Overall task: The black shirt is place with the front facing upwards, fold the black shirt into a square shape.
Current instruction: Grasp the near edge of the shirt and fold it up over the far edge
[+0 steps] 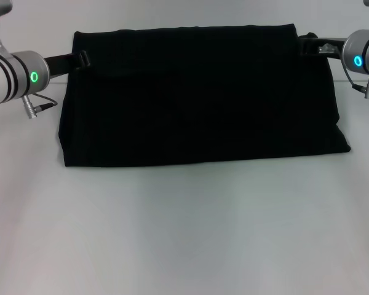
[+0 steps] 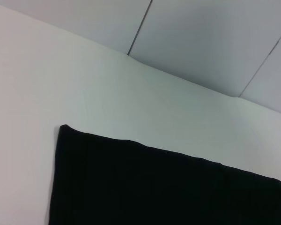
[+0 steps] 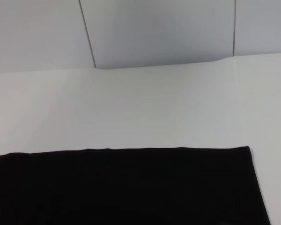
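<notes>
Between the two grippers the shirt (image 1: 197, 98) is lying on the table (image 1: 184, 233), folded into a wide black rectangle, no lettering or label showing. A narrower folded band is sitting across its far edge, with the wider layer spreading below it toward the robot. Near corners: the one on the left gripper's side is roughly square, the one on the right gripper's side is sticking out a bit further sideways.

Left gripper (image 1: 81, 59) is reaching in at the shirt's far left corner, black fingers level with the folded band's end and touching or overlapping the cloth edge; the fingers are shut, but black on black, so cannot tell if they are pinching cloth. Its wrist with the green ring is sitting just outside the shirt's left edge.

Right gripper (image 1: 307, 44) is sitting at the far right corner, right against the band's end; finger spread cannot be told, and any grip on cloth is unclear. Its wrist with the blue ring is staying off the shirt, just beyond the right edge.

Left wrist view is showing one shirt (image 2: 168, 187) corner flat on the table (image 2: 61, 79), with wall panels beyond. Right wrist view is showing the opposite shirt (image 3: 122, 187) corner, edge straight and flat on the table (image 3: 140, 108).
</notes>
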